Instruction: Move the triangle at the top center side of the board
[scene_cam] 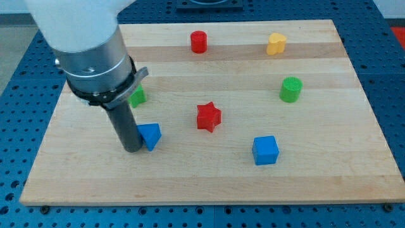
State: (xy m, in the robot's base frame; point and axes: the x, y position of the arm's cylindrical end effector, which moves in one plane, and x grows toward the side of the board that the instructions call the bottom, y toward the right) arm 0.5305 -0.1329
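- The blue triangle (150, 135) lies left of centre on the desk (209, 177), in its lower half, and my tip (131, 149) touches, or all but touches, its left side.
- The arm has no hand to open or close; it ends in a bare rod, so nothing is grasped and I can only push.
- The goal, the top centre of the desk, lies up and to the view's right of the triangle. My tip stands at its left, so a push from here would, I judge, send it rightward, not upward; the tip wants to get below and left of it first.
- The triangle shows no clear long axis.
- The red star (208, 117) sits to the right of the triangle, near a slanting path; the green block (137, 96), partly hidden behind the arm, sits just above it.
- The red cylinder (199, 41) already stands near the top centre, so room there is tight.
- The left and bottom edges are well apart from the triangle.
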